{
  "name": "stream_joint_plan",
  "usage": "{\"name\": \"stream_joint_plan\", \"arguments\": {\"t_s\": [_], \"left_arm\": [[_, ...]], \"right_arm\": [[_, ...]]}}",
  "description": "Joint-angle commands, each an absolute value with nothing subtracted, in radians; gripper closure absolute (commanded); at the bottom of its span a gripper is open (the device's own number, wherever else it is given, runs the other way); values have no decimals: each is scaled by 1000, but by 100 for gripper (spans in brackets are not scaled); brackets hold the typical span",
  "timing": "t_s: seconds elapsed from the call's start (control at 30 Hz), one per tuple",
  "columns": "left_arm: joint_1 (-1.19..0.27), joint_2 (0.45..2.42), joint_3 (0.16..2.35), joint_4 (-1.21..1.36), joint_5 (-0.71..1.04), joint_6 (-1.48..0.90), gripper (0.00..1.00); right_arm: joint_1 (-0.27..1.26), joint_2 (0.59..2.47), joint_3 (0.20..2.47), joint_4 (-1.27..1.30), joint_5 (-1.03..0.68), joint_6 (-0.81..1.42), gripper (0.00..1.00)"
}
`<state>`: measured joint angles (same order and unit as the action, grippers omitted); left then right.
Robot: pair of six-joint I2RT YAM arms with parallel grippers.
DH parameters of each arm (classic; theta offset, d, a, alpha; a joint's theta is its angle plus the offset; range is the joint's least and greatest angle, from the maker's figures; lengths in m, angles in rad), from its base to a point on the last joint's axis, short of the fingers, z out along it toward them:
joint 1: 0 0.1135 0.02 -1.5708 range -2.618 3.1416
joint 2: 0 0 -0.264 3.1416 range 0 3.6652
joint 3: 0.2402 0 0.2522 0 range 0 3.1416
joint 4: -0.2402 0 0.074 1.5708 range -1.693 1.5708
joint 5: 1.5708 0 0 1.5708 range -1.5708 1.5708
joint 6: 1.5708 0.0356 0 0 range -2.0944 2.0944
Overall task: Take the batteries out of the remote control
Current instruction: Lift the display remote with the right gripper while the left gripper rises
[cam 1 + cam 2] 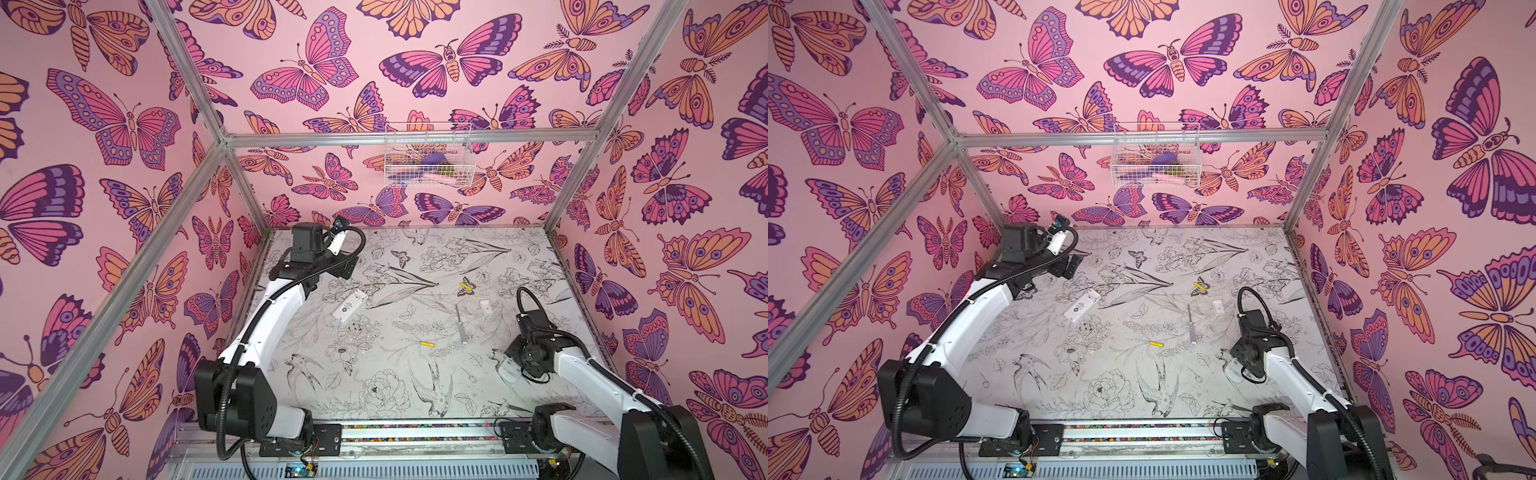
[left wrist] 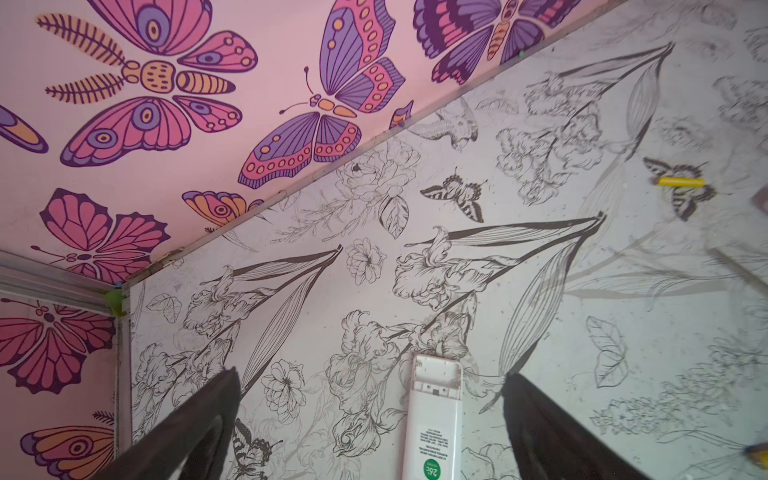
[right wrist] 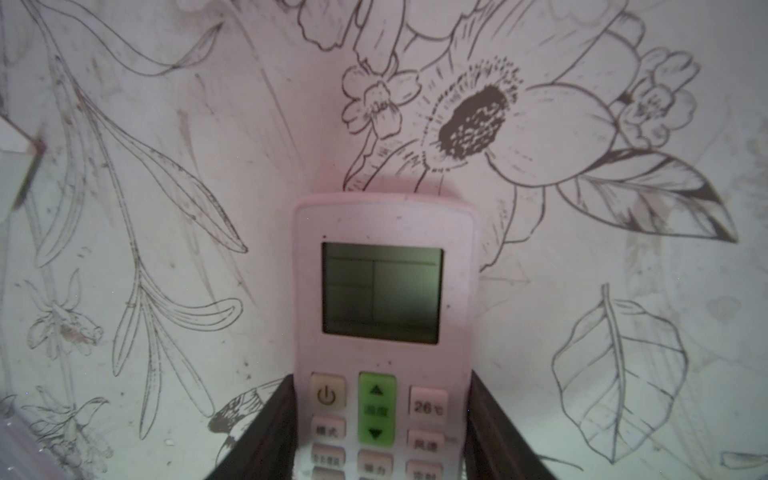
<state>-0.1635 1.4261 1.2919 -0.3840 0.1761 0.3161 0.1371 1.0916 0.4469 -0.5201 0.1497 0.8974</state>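
While the left gripper hangs spread wide and empty over the open remote, well to the left of the screwdriver in both top views, the work is on the other side. The open remote lies face down, and its battery bay looks bare in the left wrist view. One yellow battery lies just beyond the screwdriver's tip. The other yellow battery lies near its handle, on the left. A small white cover rests just right of the screwdriver. No black batteries show anywhere.

Near the screwdriver's handle, to its right, the right gripper has its fingers against both long sides of a second remote, grasping it at the button end. That remote appears to lie screen up on the table, so its back is hidden.

My reading is that the open remote is done and the step in hand is taking hold of the second one. Next it should be lifted and turned over so the back faces up. That calls for a grip firm enough that the smooth shell does not slip, and for the free gripper to come across and slide off the cover.
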Motion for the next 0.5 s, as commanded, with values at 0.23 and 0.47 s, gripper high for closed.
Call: {"name": "stream_joint_plan", "arguments": {"t_s": [0.23,0.47], "left_arm": [[-123,1395,1171,-498,482,147,0],[-65,1384,1112,-448,549,159,0]], "right_arm": [[133,1224,517,-508,136,812,72],[133,1200,628,-561,179,722,77]]}}
